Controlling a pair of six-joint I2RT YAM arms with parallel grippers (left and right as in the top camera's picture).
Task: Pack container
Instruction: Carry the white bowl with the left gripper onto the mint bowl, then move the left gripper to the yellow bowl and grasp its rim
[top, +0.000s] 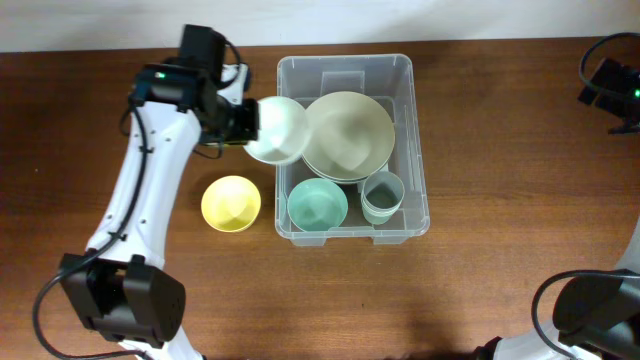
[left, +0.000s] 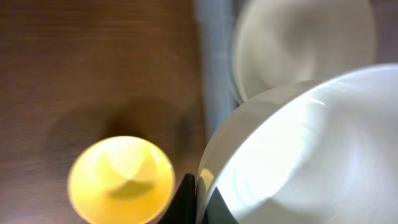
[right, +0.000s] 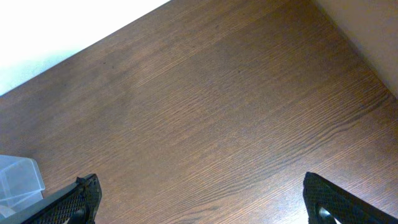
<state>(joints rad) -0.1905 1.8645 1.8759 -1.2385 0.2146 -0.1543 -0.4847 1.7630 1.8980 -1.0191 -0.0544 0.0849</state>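
Container (top: 420, 150) is overlapped at nine o'clock by a white bowl (top: 278, 128) clamped in the left gripper (top: 243, 122); the right gripper (right: 205, 208) is spread wide.

The overhead camera looks straight down from well above the bench (top: 480, 290), taking in the whole container (top: 418, 150) and the wood around it. The left wrist camera points down from very close, its picture blurred, and shares with the overhead view the yellow bowl (left: 120, 180), the white bowl (left: 298, 155) and the container's left wall (left: 214, 62). The right wrist camera looks down past the fingers (right: 84, 198) of the right pincer (right: 202, 202) onto the bench far to the right, with only a container corner (right: 18, 180) in common.
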